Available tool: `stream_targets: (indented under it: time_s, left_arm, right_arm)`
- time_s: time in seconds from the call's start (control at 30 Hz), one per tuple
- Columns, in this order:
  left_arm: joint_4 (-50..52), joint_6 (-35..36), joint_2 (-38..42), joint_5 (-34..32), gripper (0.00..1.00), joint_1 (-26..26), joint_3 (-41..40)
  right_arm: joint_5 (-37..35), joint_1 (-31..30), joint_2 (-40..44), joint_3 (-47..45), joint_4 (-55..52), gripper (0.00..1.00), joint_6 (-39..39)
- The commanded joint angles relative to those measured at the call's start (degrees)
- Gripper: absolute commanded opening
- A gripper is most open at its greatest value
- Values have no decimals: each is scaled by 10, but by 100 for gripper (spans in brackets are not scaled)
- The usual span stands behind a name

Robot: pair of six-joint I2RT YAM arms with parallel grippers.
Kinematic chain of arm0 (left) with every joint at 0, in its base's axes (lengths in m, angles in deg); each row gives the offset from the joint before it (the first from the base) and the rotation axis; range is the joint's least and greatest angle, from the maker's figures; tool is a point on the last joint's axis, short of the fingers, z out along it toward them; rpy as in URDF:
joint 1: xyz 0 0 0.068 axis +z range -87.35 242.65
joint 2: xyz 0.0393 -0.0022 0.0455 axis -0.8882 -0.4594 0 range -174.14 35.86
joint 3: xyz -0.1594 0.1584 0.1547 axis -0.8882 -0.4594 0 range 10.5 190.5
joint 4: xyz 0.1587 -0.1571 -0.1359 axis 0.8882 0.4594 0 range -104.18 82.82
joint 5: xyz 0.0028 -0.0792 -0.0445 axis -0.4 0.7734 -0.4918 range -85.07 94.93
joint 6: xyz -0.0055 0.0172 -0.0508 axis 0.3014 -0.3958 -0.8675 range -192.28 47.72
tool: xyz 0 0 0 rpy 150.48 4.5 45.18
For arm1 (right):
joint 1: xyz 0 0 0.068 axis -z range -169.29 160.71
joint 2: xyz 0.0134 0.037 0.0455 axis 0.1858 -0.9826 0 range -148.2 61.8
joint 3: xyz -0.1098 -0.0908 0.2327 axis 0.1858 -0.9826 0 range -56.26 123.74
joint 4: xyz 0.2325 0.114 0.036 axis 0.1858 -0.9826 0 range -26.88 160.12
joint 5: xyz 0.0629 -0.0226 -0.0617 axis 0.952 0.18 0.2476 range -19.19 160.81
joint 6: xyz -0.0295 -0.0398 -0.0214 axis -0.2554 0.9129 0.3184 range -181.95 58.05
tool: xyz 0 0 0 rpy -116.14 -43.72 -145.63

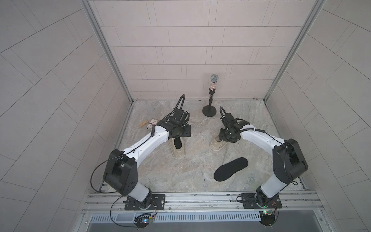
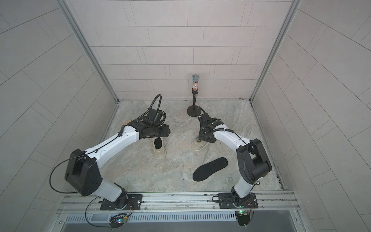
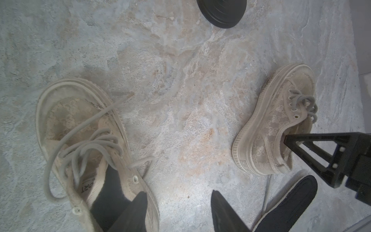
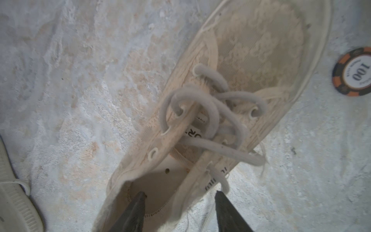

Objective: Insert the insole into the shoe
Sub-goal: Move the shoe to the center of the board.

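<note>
Right wrist view: the right gripper (image 4: 180, 193) has its jaws parted astride the collar of the empty shoe (image 4: 251, 50), pinching nothing. The left gripper (image 3: 178, 192), jaws parted too, hovers at the other shoe (image 3: 66, 120), where a second insole (image 3: 109, 192) shows in the opening. The loose insole (image 1: 230, 168) lies on the worktop (image 1: 160, 172) near the empty shoe, but gripping that shoe seems next, and fetching the insole later: pinch one end, feed it toe-first.

Bare marbled grey table (image 1: 198, 148) lies open between the left beige lace-up shoe (image 1: 178, 153) and the right beige lace-up shoe (image 1: 215, 144). A flat black insole (image 1: 230, 169) narrows the front right corner; a glittery microphone on a black stand (image 1: 209, 110) guards the back edge.
</note>
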Motion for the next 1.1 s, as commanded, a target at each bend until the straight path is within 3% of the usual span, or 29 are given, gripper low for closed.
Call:
stream_targets:
  time_s: [0.0, 0.13, 0.3, 0.4, 0.5, 0.67, 0.77, 0.87, 0.97, 1.07]
  left_arm:
    - [-6, 17, 1, 3, 56, 0, 8]
    - [-1, 21, 5, 2, 56, 0, 5]
    - [6, 31, 14, -5, 56, 0, 3]
    - [9, 39, 14, -6, 56, 0, 5]
    - [13, 45, 11, 6, 56, 0, 10]
    - [15, 48, 6, 36, 56, -1, 16]
    - [14, 56, 6, 72, 56, -2, 13]
    - [15, 62, 4, 95, 56, -9, 7]
    - [15, 44, 0, 82, 57, -14, -11]
    - [13, 11, 4, 59, 57, -15, -31]
  right_arm:
    - [-27, 1, -5, 15, -33, 59, -10]
    - [-17, 11, -64, 24, -55, 54, -6]
    - [-11, 11, -35, -22, -28, 27, -10]
    - [5, 8, 1, -48, 18, 1, -1]
    - [56, -12, -1, -43, 57, 0, 56]
    - [47, -97, -45, 32, 40, 0, 172]
    - [43, -139, -68, 56, 42, 0, 202]
    - [50, -157, -83, 61, 48, 0, 186]
    - [80, -148, -89, 47, 66, 12, 154]
    - [107, -135, -91, 38, 84, 18, 128]
